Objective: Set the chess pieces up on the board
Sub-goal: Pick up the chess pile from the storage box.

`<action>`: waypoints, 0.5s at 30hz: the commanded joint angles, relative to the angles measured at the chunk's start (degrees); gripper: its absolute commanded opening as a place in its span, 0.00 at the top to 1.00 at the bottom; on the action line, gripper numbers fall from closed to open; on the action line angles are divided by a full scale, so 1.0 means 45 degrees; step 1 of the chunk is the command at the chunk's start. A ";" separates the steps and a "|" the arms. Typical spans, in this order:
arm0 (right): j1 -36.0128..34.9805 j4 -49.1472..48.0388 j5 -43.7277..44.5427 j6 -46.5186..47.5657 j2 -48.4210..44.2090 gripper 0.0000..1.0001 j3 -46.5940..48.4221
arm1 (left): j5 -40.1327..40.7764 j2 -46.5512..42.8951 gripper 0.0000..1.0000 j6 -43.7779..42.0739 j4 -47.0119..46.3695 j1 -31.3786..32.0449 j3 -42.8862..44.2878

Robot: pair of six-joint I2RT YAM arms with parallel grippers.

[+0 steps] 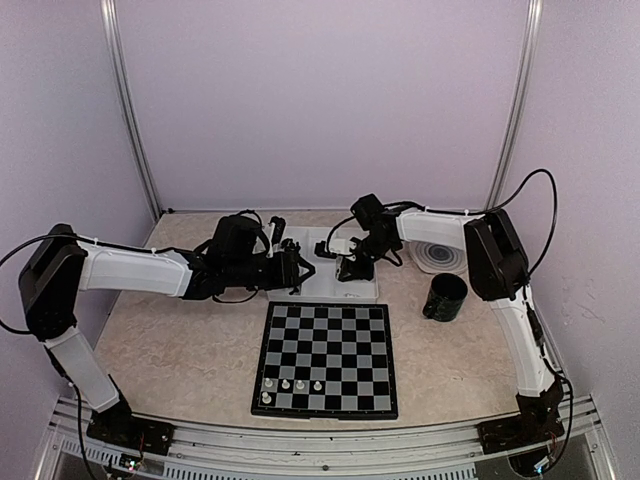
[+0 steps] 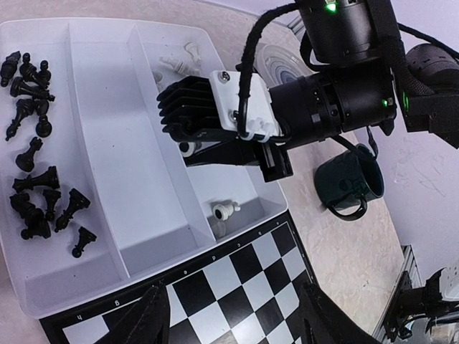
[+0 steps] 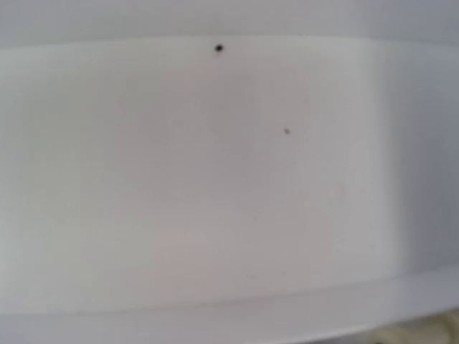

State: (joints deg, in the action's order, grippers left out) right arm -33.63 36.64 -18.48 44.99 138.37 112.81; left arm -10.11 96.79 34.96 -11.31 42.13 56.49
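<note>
Lying in tray (image 2: 107,143), black chess pieces (image 2: 29,154), left wrist view only

The black-and-grey checked board (image 1: 325,360) lies flat. Five white pieces (image 1: 285,384) stand at its near left corner. Black pieces (image 2: 36,179) lie jumbled in the tray's (image 2: 136,179) left compartment, and stray white pieces (image 2: 226,209) lie in its right.

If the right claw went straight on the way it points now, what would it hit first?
Most likely the bare floor of the white tray. The right claw points down into its right-hand compartment, and its wrist view shows only white plastic ahead. How close it is cannot be told.
</note>
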 commanded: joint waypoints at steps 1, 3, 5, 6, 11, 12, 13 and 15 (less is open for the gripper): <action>-0.0035 0.0911 0.0022 -0.0228 0.0201 0.83 -0.0961 | 0.0060 -0.0377 0.39 -0.0085 -0.0044 -0.0068 -0.0073; -0.0018 0.0687 0.0047 -0.0335 -0.0395 0.86 -0.1470 | 0.0088 -0.0365 0.39 -0.0103 -0.0081 -0.0065 -0.0085; 0.0026 0.0394 -0.0013 -0.0377 -0.1131 0.87 -0.2115 | 0.0114 -0.0304 0.39 -0.0156 -0.0161 -0.0080 -0.0073; 0.0067 0.0226 -0.0117 -0.0400 -0.1518 0.88 -0.2548 | 0.0090 -0.0256 0.39 -0.0184 -0.0230 -0.0109 -0.0058; 0.0184 -0.0243 -0.0964 -0.0597 -0.2955 0.91 -0.3620 | -0.0589 0.0399 0.39 -0.0111 -0.1080 -0.0292 0.0034; 0.0197 -0.0195 -0.1141 -0.0662 -0.3136 0.91 -0.3683 | -0.0808 0.0609 0.39 -0.0069 -0.1349 -0.0326 0.0058; 0.0189 -0.0133 -0.1356 -0.0718 -0.3307 0.91 -0.3727 | -0.1053 0.0753 0.39 -0.0041 -0.1641 -0.0337 0.0095; 0.0188 -0.0002 -0.1819 -0.0841 -0.3641 0.91 -0.3799 | -0.1506 0.1129 0.39 0.0018 -0.2218 -0.0339 0.0242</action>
State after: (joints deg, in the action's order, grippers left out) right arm -33.12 35.33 -21.71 42.59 127.15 96.57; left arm -12.45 98.59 34.72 -15.27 41.10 56.49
